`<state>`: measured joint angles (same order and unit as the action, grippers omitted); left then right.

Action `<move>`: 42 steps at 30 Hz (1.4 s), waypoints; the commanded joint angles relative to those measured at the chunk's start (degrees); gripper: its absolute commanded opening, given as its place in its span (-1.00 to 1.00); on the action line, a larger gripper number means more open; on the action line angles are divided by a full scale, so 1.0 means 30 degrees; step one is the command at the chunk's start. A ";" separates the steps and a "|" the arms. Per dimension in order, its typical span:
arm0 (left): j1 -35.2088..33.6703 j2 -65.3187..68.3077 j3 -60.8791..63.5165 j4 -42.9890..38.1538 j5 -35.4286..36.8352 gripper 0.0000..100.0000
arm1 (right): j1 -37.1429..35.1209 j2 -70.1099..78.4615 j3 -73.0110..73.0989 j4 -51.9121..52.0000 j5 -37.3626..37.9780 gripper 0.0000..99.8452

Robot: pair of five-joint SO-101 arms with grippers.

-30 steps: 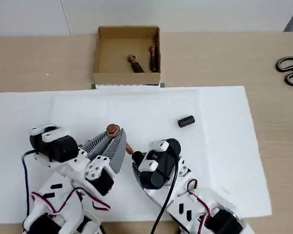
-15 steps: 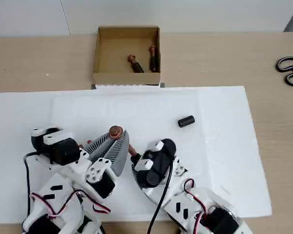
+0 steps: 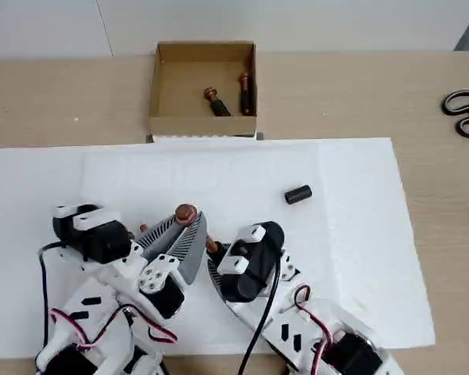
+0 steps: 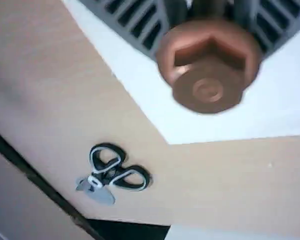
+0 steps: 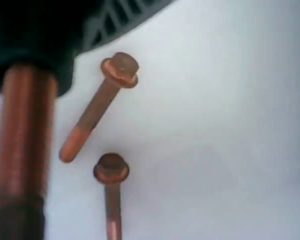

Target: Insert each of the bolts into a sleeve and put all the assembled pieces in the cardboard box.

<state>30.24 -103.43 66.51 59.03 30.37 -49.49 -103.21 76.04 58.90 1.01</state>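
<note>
currently the left fingers [image 3: 191,244], low and left of centre in the high view, are closed on a copper bolt [image 3: 185,212], its hex head poking out past their tips. the left wrist view shows that head [image 4: 207,70] close up between the two grey ribbed fingers. the bolt's shank slants down and to the right toward the right fingers [image 3: 214,272], just beside it at lower centre. these grip a black sleeve [image 5: 30,45], and a copper shank comes out of the sleeve's end. two loose bolts [image 5: 97,112] lie on the white foam sheet [image 3: 359,258] near the arms, apart from each other, heads pointing roughly the same way. a spare sleeve [image 3: 298,194] lies on its side on the foam, right of centre and well apart from both arms. the cardboard box [image 3: 203,125] sits on the table [image 3: 359,86] at upper centre, touching the foam's far edge, with two assembled pieces [image 3: 216,102] in its right half. scissors [image 3: 465,112] rest on the table at the far right edge.
</note>
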 commanded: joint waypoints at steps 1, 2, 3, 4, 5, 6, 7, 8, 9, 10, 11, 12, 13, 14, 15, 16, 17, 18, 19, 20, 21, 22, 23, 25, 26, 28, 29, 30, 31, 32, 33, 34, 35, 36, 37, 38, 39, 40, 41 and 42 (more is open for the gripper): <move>0.0234 -0.0147 -0.0073 0.0352 0.0176 -0.99 | 0.0161 -0.0132 -0.0117 -0.0659 0.0234 -0.99; 0.0410 -0.0147 -0.0044 0.0352 0.0469 -0.99 | 0.0161 -0.0132 -0.0147 -0.0718 0.0234 -0.99; 0.0615 -0.0147 -0.0044 0.0381 0.0674 -0.99 | 0.0161 -0.0132 -0.0147 -0.0952 0.0234 -0.99; 0.0879 -0.0147 -0.0044 0.0381 0.0821 -0.99 | 0.0161 -0.0132 -0.0147 -0.1187 0.0234 -0.99; 0.1201 -0.0117 -0.0015 0.0381 0.0821 -0.99 | 0.0161 -0.0132 -0.0147 -0.1421 0.0234 -0.99; 0.1465 -0.0117 0.0044 0.0381 0.0821 -0.99 | 0.0161 -0.0103 -0.0147 -0.1626 0.0264 -0.99; 0.1670 -0.0117 0.0249 0.0381 0.0821 -0.99 | 0.0161 -0.0103 -0.0147 -0.1773 0.0293 -0.99; 0.1846 -0.0117 0.0425 0.0381 0.0791 -0.99 | 0.0161 -0.0103 -0.0117 -0.1890 0.0557 -0.99; 0.1963 -0.0117 0.0601 0.0410 0.0762 -0.99 | 0.0161 -0.0103 -0.0117 -0.1890 0.0850 -0.99; 0.2022 -0.0117 0.0659 0.0557 0.0762 -0.99 | 0.0161 -0.0103 -0.0117 -0.1890 0.1143 -0.99; 0.2168 -0.0117 0.0689 0.0762 0.0762 -0.99 | 0.0161 -0.0103 -0.0176 -0.1890 0.1377 -0.99; 0.2315 -0.0088 0.0718 0.0967 0.0733 -0.99 | 0.0161 -0.0103 -0.0205 -0.1919 0.1524 -0.99; 0.2374 -0.0088 0.0718 0.1143 0.0733 -0.99 | 0.0161 -0.0103 -0.0205 -0.2154 0.1641 -0.99; 0.2374 -0.0088 0.0806 0.1260 0.0733 -0.99 | 0.0161 -0.0103 -0.0234 -0.2447 0.1758 -0.99; 0.2374 -0.0088 0.0952 0.1377 0.0733 -0.99 | 0.0161 -0.0103 -0.0234 -0.2769 0.1758 -0.99; 0.2374 -0.0088 0.1128 0.1553 0.0703 -0.99 | 0.0161 -0.0103 -0.0234 -0.3092 0.1817 -0.99; 0.2374 -0.0088 0.1216 0.1641 0.0674 -0.99 | 0.0161 -0.0103 -0.0234 -0.3355 0.2081 -0.99; 0.2374 -0.0088 0.1245 0.1641 0.0440 -0.99 | 0.0161 -0.0103 -0.0234 -0.3560 0.2462 -0.99; 0.2374 -0.0088 0.1304 0.1670 0.0088 -0.99 | 0.0161 -0.0103 -0.0234 -0.3795 0.2930 -0.99; 0.2374 -0.0088 0.1333 0.1700 -0.0264 -0.99 | 0.0190 -0.0103 -0.0234 -0.4088 0.3341 -0.99; 0.2374 -0.0088 0.1333 0.1700 -0.0469 -0.99 | 0.0190 -0.0103 -0.0293 -0.4293 0.3634 -0.99; 0.2374 -0.0088 0.1333 0.1641 -0.0645 -0.99 | 0.0190 -0.0103 -0.0381 -0.4410 0.3810 -0.99; 0.2374 -0.0088 0.1333 0.1641 -0.0703 -0.99 | 0.0220 -0.0103 -0.0381 -0.4440 0.3927 -0.99; 0.2315 -0.0088 0.1275 0.1612 -0.0821 -0.98 | 0.0220 -0.0103 -0.0381 -0.4322 0.3985 -0.99; 0.2315 -0.0088 0.1216 0.1612 -0.0821 -0.96 | 0.0220 -0.0103 -0.0381 -0.4322 0.3956 -0.99; 0.2286 -0.0088 0.1187 0.1612 -0.0821 -0.85 | 0.0220 -0.0103 -0.0322 -0.4293 0.3927 -0.99; 0.2286 -0.0088 0.1187 0.1612 -0.0821 -0.77 | 0.0220 -0.0103 -0.0293 -0.4264 0.3927 -0.99; 0.2286 -0.0088 0.1187 0.1641 -0.0821 -0.70 | 0.0220 -0.0103 -0.0293 -0.4264 0.3927 -0.99; 0.2256 -0.0088 0.1187 0.1641 -0.0821 -0.65 | 0.0220 -0.0073 -0.0264 -0.4264 0.3897 -0.99; 0.2256 -0.0088 0.1187 0.1700 -0.0821 -0.62 | 0.0220 -0.0044 -0.0205 -0.4264 0.3897 -0.99; 0.2168 -0.0088 0.1187 0.1700 -0.0821 -0.61 | 0.0220 -0.0103 -0.0029 -0.4264 0.3897 -0.99; 0.1963 -0.0088 0.1187 0.1700 -0.0850 -0.61 | 0.0220 -0.0103 0.0117 -0.4264 0.3897 -0.99; 0.1758 -0.0088 0.1187 0.1700 -0.0996 -0.61 | 0.0220 -0.0103 0.0205 -0.4264 0.3897 -0.99; 0.1553 -0.0088 0.1187 0.1729 -0.1201 -0.61 | 0.0220 -0.0103 0.0234 -0.4264 0.3897 -0.99; 0.1319 -0.0088 0.1187 0.1729 -0.1436 -0.61 | 0.0220 -0.0103 0.0234 -0.4264 0.3897 -0.99; 0.1084 -0.0088 0.1158 0.1729 -0.1700 -0.61 | 0.0249 -0.0103 0.0234 -0.4264 0.3897 -0.99; 0.0879 -0.0088 0.0982 0.1817 -0.2022 -0.61 | 0.0249 -0.0073 0.0264 -0.4264 0.3897 -0.99; 0.0645 -0.0088 0.0689 0.2022 -0.2315 -0.61 | 0.0249 -0.0044 0.0322 -0.4264 0.3897 -0.99; 0.0469 -0.0088 0.0337 0.2227 -0.2637 -0.61 | 0.0249 -0.0044 0.0498 -0.4264 0.3897 -0.99; 0.0293 -0.0088 -0.0044 0.2462 -0.2842 -0.61 | 0.0249 -0.0103 0.0645 -0.4264 0.3897 -0.99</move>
<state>32.44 -103.43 69.93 65.01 23.60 -49.23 -103.21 78.07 48.62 12.09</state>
